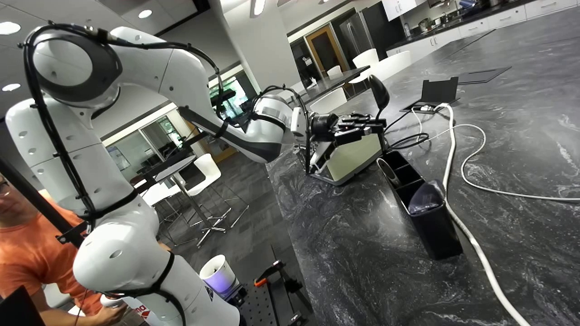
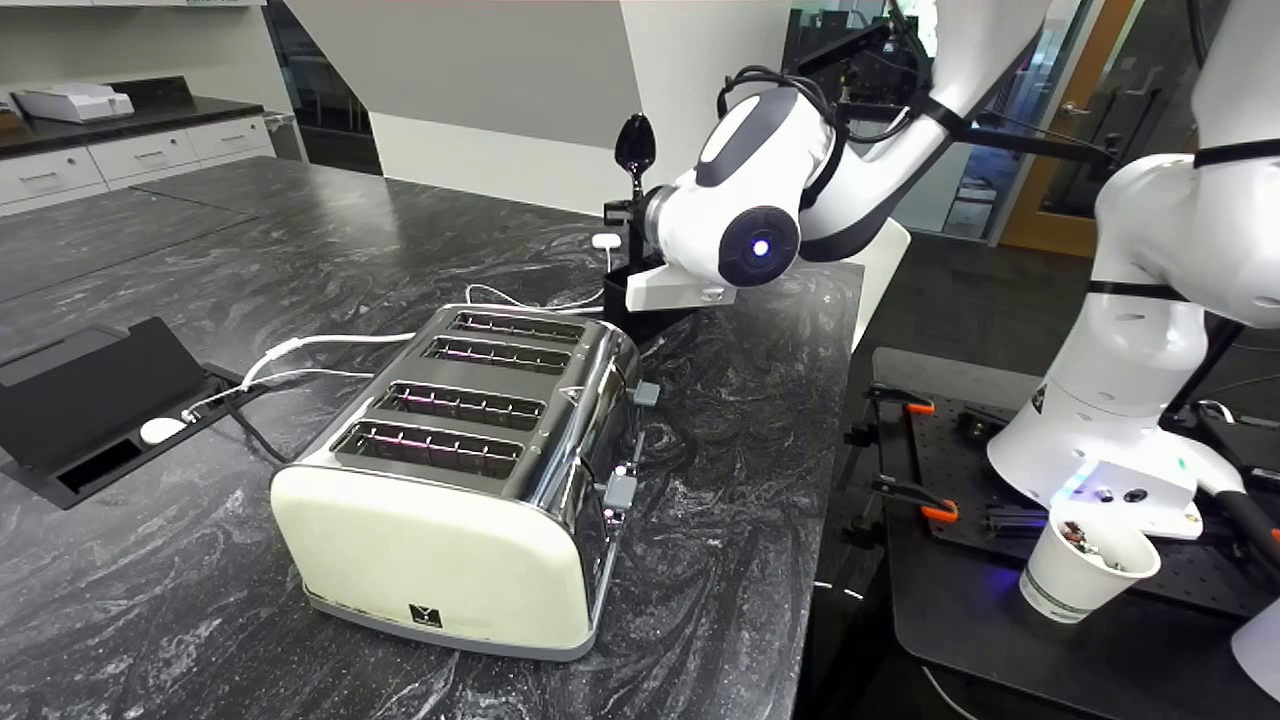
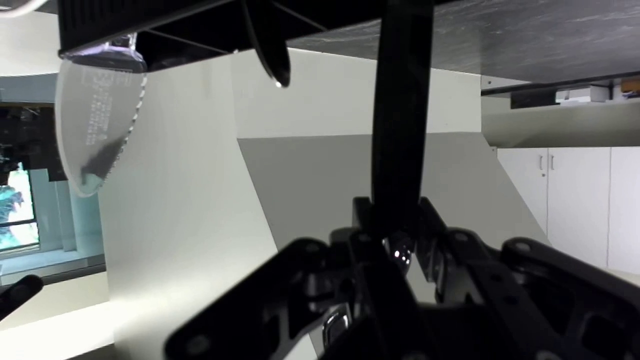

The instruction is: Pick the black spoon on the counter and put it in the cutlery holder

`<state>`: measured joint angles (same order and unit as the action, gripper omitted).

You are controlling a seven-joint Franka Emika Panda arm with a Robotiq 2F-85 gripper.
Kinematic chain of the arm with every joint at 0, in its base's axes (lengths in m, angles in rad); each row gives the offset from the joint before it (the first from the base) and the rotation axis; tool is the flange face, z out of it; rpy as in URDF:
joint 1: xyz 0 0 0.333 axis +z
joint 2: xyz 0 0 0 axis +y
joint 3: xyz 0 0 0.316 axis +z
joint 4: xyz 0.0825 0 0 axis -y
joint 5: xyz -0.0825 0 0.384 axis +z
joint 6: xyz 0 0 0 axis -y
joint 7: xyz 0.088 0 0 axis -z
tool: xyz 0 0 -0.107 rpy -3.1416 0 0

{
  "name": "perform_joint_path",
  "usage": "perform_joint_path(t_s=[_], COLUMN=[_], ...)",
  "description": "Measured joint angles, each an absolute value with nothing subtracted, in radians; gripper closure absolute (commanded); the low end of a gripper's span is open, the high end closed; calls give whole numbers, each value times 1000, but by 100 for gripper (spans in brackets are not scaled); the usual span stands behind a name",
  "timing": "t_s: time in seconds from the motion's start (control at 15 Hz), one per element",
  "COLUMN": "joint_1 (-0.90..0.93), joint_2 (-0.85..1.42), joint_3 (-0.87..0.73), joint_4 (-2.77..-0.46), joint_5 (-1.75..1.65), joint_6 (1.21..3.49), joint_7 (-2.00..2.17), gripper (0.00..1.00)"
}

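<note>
The black spoon (image 1: 379, 93) stands upright, bowl up, in both exterior views (image 2: 635, 147). My gripper (image 1: 378, 124) is shut on its handle; it also shows in an exterior view (image 2: 622, 212). In the wrist view the handle (image 3: 401, 110) sticks out from between the fingertips (image 3: 396, 215). The cutlery holder (image 1: 435, 231) is a narrow black box with compartments on the dark marbled counter (image 1: 362, 258). The handle points down at the holder's end nearest the toaster; I cannot tell whether its tip is inside. The holder (image 2: 618, 300) is partly hidden behind the wrist.
A cream toaster (image 2: 430, 550) stands close to the holder. A dark translucent utensil (image 1: 427, 197) and a rounded one (image 1: 386, 171) stand in the holder. A white cable (image 1: 476, 253) runs beside it. A black outlet box (image 1: 438, 93) stands open on the counter.
</note>
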<state>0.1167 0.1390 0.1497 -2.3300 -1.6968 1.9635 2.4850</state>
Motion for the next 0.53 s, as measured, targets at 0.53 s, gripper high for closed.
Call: perform_joint_path(t_s=[0.53], joint_1=[145], joint_2=[212], joint_3=[160], joint_4=[-2327], joint_5=[-1703], joint_6=[1849], joint_7=[2535], gripper=[94])
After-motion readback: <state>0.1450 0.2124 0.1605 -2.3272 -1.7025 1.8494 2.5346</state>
